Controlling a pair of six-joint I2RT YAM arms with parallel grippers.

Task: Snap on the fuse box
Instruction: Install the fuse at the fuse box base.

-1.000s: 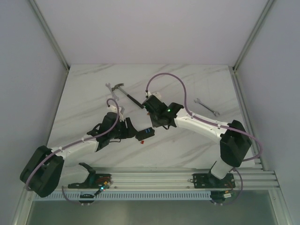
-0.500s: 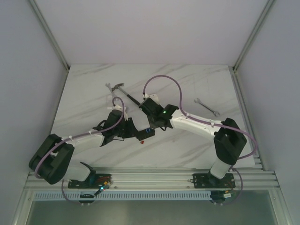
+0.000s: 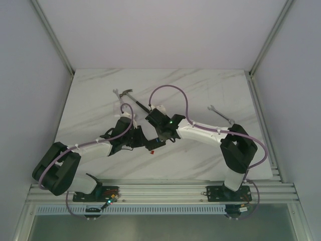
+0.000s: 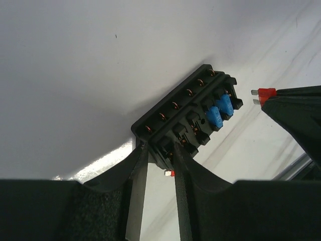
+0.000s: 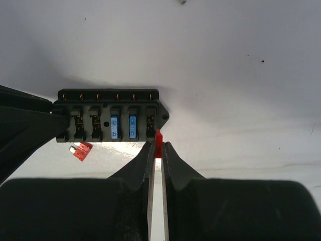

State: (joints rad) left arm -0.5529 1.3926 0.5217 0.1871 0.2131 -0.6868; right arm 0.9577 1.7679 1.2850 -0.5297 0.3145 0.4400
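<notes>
Position: fuse box (image 5: 108, 118) on table (image 3: 200, 90), centre, toward near edge | left gripper (image 4: 158, 160): narrow, pinching box's end | right gripper (image 5: 158, 148): nipping red fuse (image 5: 158, 140) at end slot | progress, judged: two blue fuses (image 5: 114, 126) seated; held fuse not home; spare fuse (image 5: 82, 150) loose; slots open.

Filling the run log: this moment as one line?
left claw: clamped on fuse box end | right claw: pinching red fuse, at box edge | loose red fuse: on table
</notes>
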